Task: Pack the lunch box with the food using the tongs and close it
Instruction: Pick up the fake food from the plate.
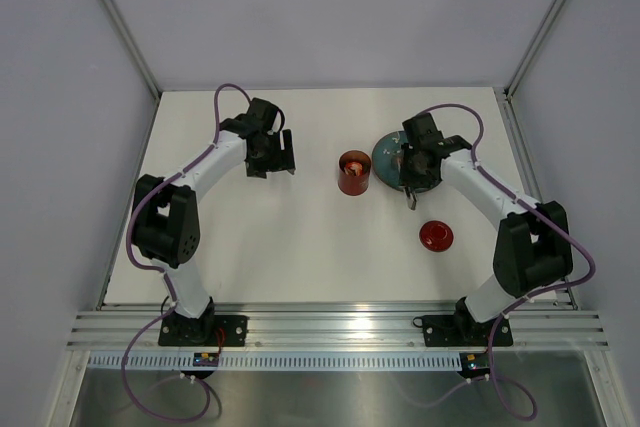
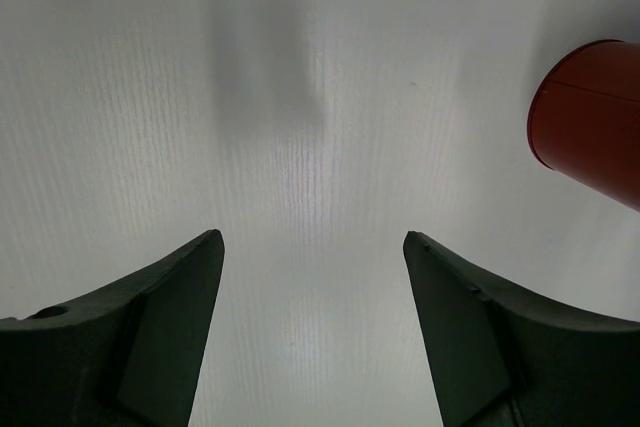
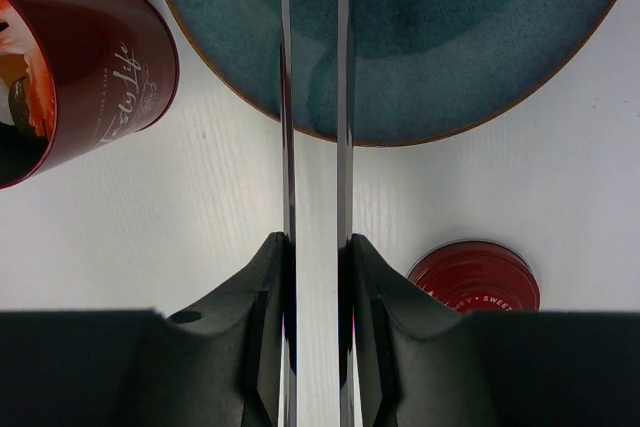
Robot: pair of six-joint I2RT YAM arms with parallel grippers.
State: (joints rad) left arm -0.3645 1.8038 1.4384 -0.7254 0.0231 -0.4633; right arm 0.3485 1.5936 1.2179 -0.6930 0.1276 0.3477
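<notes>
Only the top view takes in the whole bench [image 1: 300, 247]. The right wrist view shows the plate [image 3: 450, 37] ahead of the right end effector [image 3: 317, 247], the lunch box [image 3: 100, 67] ahead-left with food [image 3: 30, 87] inside, and the lid [image 3: 475, 279] just right. It clamps the tongs [image 3: 343, 97], whose tips are cut off. The left end effector [image 2: 312, 247] gapes empty.

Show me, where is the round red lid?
In the top view, the red lid lies flat on the table on the right side, apart from the lunch box and just below the blue plate in that picture.
</notes>
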